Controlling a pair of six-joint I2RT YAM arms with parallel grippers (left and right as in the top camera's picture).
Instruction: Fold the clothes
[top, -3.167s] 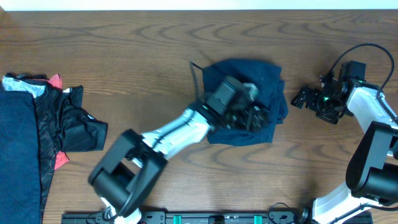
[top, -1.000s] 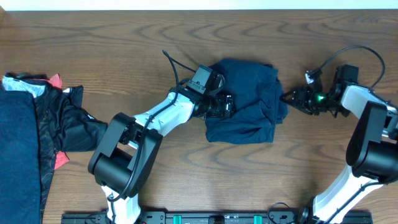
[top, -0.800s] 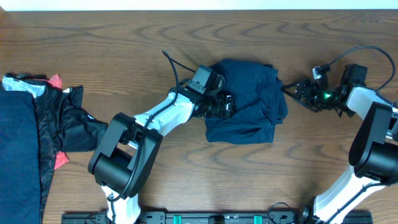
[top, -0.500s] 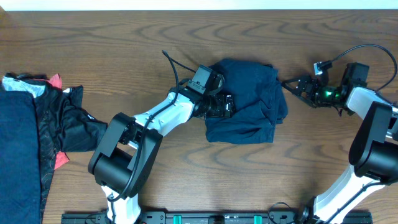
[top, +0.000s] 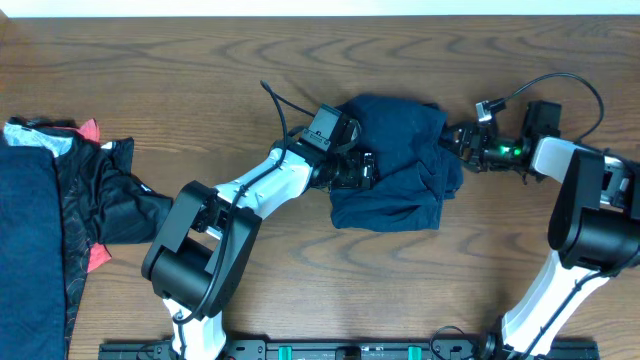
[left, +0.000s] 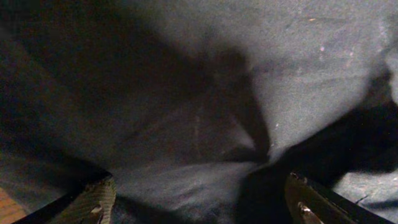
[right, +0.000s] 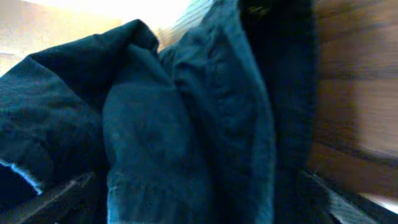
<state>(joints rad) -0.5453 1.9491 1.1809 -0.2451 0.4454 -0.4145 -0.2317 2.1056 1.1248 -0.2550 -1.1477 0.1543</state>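
A dark navy garment (top: 400, 165) lies bunched in the table's middle. My left gripper (top: 362, 170) sits at its left edge, fingers spread wide with navy cloth (left: 205, 124) between them. My right gripper (top: 458, 140) is at the garment's right edge, open, with the folds of cloth (right: 186, 137) filling the space between its fingers. Whether either gripper touches the cloth I cannot tell.
A pile of clothes lies at the table's left edge: a navy piece (top: 25, 230) and a black garment with red trim (top: 110, 200). Brown wooden table (top: 250, 290) all round. A black cable (top: 275, 100) loops off the left wrist.
My right gripper has moved left from beside the garment up to its right edge. The left arm has stayed at the garment's left edge since one second ago.
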